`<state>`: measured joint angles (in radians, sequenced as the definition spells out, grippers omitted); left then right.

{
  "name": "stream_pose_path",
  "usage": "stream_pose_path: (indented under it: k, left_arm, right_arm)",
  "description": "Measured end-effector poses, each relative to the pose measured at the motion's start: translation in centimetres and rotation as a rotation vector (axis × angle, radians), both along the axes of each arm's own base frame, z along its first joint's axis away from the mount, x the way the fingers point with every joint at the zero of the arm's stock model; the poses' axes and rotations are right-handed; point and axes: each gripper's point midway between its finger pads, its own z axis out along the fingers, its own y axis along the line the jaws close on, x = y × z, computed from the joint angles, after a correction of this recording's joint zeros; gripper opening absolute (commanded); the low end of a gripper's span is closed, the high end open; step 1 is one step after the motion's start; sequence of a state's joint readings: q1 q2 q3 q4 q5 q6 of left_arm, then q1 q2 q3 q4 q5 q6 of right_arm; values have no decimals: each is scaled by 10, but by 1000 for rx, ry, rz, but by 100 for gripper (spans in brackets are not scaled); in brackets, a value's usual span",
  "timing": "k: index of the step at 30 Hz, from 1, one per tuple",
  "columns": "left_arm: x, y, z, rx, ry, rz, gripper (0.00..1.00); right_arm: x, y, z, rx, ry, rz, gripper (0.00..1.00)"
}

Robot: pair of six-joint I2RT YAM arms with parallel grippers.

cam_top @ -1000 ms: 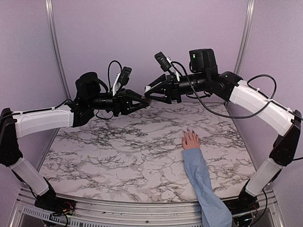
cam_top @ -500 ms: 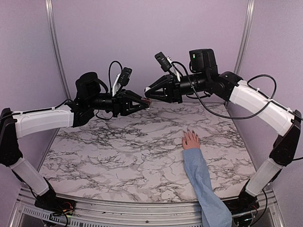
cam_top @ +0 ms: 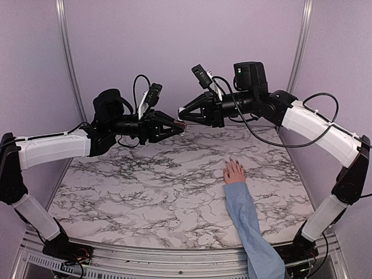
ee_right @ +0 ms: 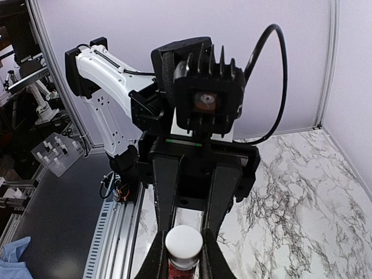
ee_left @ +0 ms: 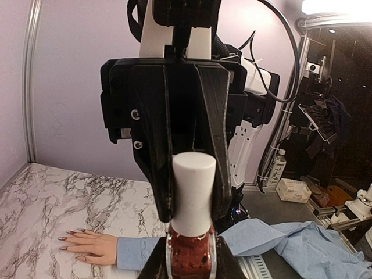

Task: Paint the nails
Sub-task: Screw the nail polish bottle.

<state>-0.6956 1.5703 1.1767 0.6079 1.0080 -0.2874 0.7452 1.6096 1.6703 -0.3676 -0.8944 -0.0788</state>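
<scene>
A small bottle of red polish (ee_left: 190, 256) with a white cap (ee_left: 193, 192) is held in the air above the far middle of the marble table. My left gripper (ee_left: 190, 263) is shut on the glass body. My right gripper (ee_right: 183, 256) faces it, shut on the white cap (ee_right: 184, 244). In the top view the two grippers meet at the bottle (cam_top: 182, 124). A pinkish hand (cam_top: 234, 172) lies flat on the table, below and to the right of them. Its dark nails (cam_top: 231, 160) point away from me, and a light-blue sleeve (cam_top: 247, 221) covers the forearm.
The marble table (cam_top: 133, 186) ends at a metal rail (cam_top: 145, 256) along the near edge. Purple walls with metal posts (cam_top: 65, 52) close in the back and sides. The sleeved forearm crosses the near right part of the table.
My right gripper's jaws have closed from open onto the white cap. The left gripper and bottle have stayed put, and the hand has not moved.
</scene>
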Motion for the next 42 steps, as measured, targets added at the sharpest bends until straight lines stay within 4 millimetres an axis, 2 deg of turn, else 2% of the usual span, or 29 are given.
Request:
stream_pose_path:
  k: [10, 16, 28, 38, 42]
  left_arm:
    - [30, -3, 7, -21, 2, 224, 0]
    - [51, -5, 3, -19, 18, 381, 0]
    - [89, -2, -30, 53, 23, 786, 0]
    - [108, -2, -53, 116, -16, 1009, 0]
    - [110, -3, -54, 123, -36, 1017, 0]
  right_arm:
    - [30, -2, 6, 12, 7, -152, 0]
    - [53, 0, 1, -3, 44, -272, 0]
    - [94, 7, -30, -90, 127, -495, 0]
    - [111, 5, -52, -144, 169, -647, 0]
    - [113, 4, -52, -145, 170, -666, 11]
